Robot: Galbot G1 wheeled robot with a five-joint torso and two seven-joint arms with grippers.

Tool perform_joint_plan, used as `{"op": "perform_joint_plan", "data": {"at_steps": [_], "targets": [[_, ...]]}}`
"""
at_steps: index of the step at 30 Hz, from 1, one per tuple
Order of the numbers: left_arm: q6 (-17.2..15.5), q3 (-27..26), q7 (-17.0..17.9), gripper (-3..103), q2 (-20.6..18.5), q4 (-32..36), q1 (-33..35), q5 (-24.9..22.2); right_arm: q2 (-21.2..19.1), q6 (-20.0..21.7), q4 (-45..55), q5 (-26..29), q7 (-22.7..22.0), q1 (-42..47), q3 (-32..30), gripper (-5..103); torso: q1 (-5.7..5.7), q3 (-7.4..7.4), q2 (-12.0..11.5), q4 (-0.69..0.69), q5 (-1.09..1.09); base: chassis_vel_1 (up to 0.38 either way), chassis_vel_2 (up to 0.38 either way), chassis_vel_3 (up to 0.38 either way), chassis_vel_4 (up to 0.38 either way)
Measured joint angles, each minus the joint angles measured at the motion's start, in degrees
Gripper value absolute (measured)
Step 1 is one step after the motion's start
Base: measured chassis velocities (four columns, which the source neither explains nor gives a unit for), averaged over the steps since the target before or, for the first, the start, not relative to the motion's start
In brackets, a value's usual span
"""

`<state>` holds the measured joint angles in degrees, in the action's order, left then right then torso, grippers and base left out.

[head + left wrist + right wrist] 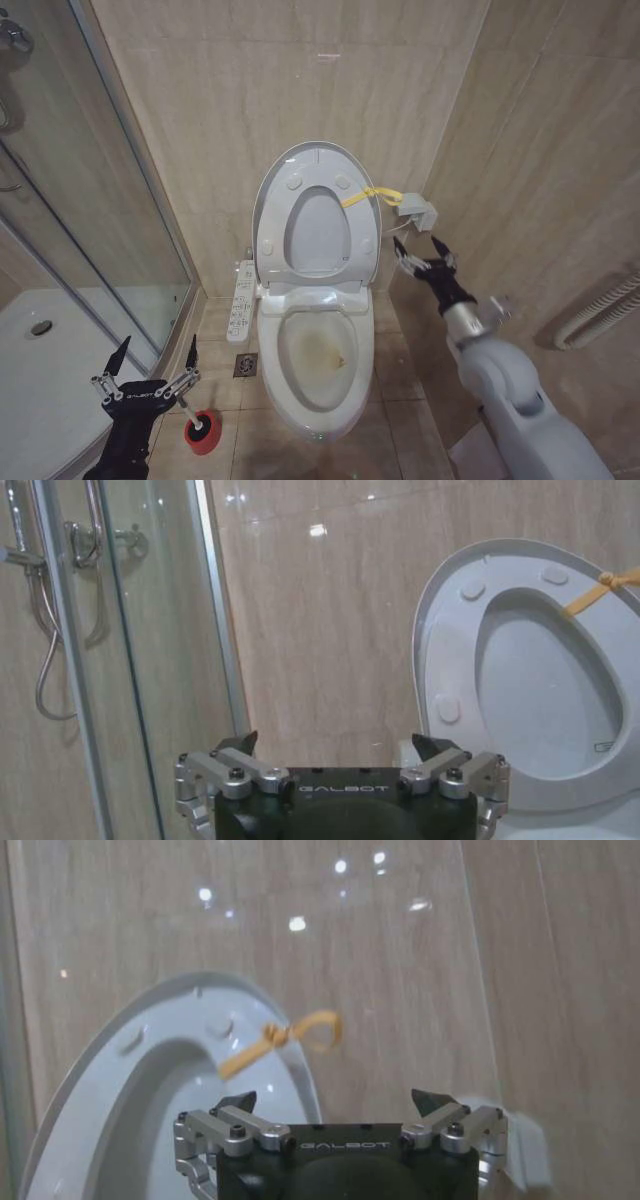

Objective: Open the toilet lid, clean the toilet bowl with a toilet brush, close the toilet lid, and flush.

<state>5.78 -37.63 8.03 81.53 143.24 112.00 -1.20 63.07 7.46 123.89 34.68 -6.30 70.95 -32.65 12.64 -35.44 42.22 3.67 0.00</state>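
The toilet lid stands upright against the back wall, with a yellow strap tied at its right edge. Below it the toilet bowl lies uncovered, a yellowish-brown stain inside. The toilet brush stands on the floor left of the bowl, its thin white handle rising out of a red holder. My left gripper hangs open just above and left of the brush, apart from it. My right gripper is open to the right of the lid, below the strap. The wrist views show the lid beyond each open gripper.
A glass shower enclosure with a white tray takes up the left side. A white button panel hangs beside the bowl, above a floor drain. A small white box sits on the wall. The tiled right wall is close to my right arm.
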Motion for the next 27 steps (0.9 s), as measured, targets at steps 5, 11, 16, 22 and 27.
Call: {"op": "perform_joint_plan", "data": {"at_steps": [5,11,16,22,27], "targets": [[0.0,0.0,0.0,100,0.0,0.0,0.0,0.0,0.7,-0.3,4.1,-1.9,1.0,8.0,-1.6,100,0.00,0.00,0.0,0.01,-0.01,0.000,0.000,0.000,0.000],[0.0,0.0,0.0,100,0.0,0.0,0.0,0.0,6.4,-5.2,10.1,-11.3,5.3,19.2,-5.3,100,0.00,0.00,0.0,0.00,-0.01,0.000,0.000,0.000,0.000],[0.0,0.0,0.0,100,0.0,0.0,0.0,0.0,12.0,-8.4,14.2,-16.7,7.9,27.8,-6.1,100,0.00,0.00,0.0,0.02,-0.02,0.000,0.000,0.000,0.000],[0.0,0.0,0.0,100,0.0,0.0,0.0,0.0,15.5,-12.0,12.8,-18.9,9.0,29.6,-5.3,100,0.01,-0.01,0.0,-0.03,0.00,0.000,0.000,0.000,0.000],[0.0,0.0,0.0,100,0.0,0.0,0.0,0.0,18.3,-13.6,13.1,-19.7,9.2,31.9,-5.6,100,0.01,-0.01,0.0,0.00,-0.01,0.000,0.000,0.000,0.000]]}}
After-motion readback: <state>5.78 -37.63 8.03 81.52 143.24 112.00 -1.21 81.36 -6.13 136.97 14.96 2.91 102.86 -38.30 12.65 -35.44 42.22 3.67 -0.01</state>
